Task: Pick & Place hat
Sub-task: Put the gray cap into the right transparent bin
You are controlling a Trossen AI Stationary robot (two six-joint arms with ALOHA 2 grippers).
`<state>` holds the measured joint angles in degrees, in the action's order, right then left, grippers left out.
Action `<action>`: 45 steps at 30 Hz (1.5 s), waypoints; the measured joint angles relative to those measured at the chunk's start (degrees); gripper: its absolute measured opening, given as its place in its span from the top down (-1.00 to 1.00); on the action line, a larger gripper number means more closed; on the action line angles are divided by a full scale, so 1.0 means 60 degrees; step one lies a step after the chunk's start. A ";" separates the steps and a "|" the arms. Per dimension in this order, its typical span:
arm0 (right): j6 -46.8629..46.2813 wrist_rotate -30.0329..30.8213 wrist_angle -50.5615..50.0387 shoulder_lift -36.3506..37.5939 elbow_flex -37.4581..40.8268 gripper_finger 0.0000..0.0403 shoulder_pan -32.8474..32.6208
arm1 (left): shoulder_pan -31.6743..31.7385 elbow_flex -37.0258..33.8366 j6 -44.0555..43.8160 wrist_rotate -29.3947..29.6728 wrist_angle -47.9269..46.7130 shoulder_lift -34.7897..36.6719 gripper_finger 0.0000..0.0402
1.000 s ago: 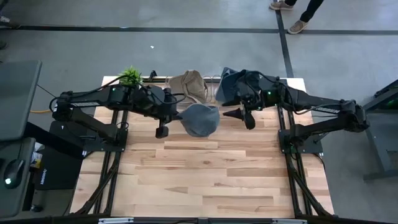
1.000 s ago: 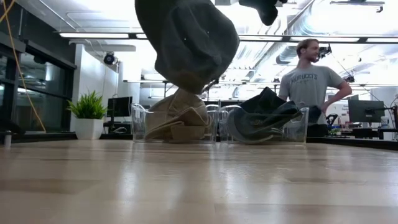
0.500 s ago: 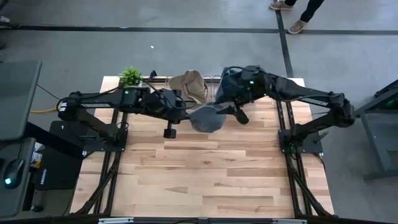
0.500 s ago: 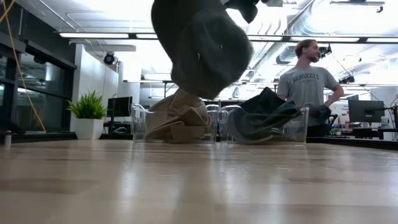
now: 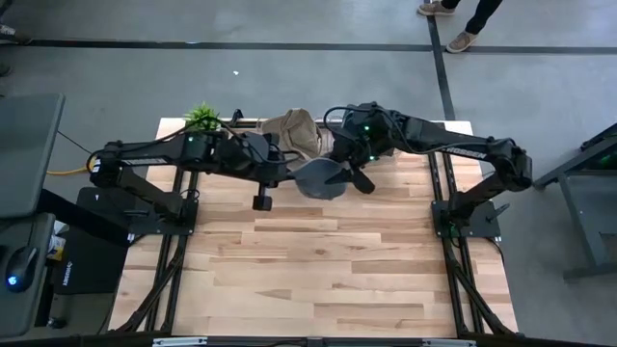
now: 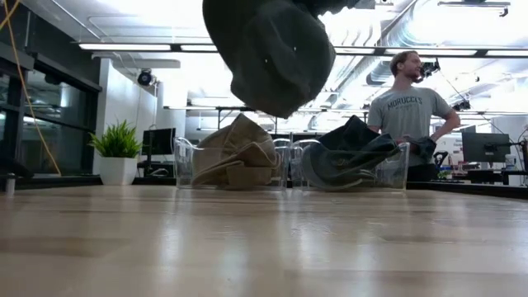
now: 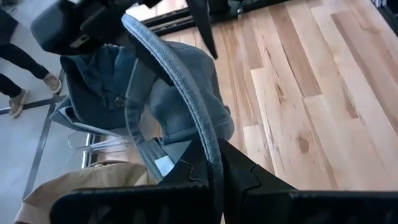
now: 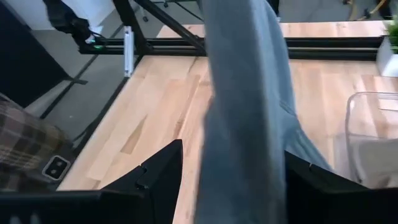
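— Where is the hat point(image 5: 321, 178)?

— In the air near the bench's point(image 5: 318, 280) far edge, in front of the two clear bins point(image 6: 227, 163). My left end effector point(image 7: 214, 168) is pressed together on its brim.

— And your right one?

— My right end effector point(image 8: 233, 168) is partly open, one finger point(image 8: 163, 167) on either side of the hanging grey cloth. It isn't pinching it.

Grey-blue hat point(image 5: 321, 177), tan hats point(image 5: 294, 133), pale wood table point(image 5: 318, 270).
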<state>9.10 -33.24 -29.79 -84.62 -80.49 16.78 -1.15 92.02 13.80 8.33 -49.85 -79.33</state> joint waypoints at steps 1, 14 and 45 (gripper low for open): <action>-0.0003 -0.0061 -0.0003 -0.0056 -0.0007 0.04 -0.0003 | 0.0000 -0.0004 0.0001 0.0014 -0.0010 -0.0016 1.00; 0.0067 0.0042 -0.0179 -0.0084 -0.0010 0.50 -0.0054 | -0.0004 -0.0007 -0.0011 -0.0006 0.0004 -0.0004 1.00; 0.0903 0.4415 -0.0843 0.0081 -0.0002 1.00 -0.0197 | -0.0007 0.0012 -0.1921 0.1472 -0.0931 0.2010 -0.33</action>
<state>14.52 -6.75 -34.84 -84.13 -80.51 15.59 -1.19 92.09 2.27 17.17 -55.44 -67.27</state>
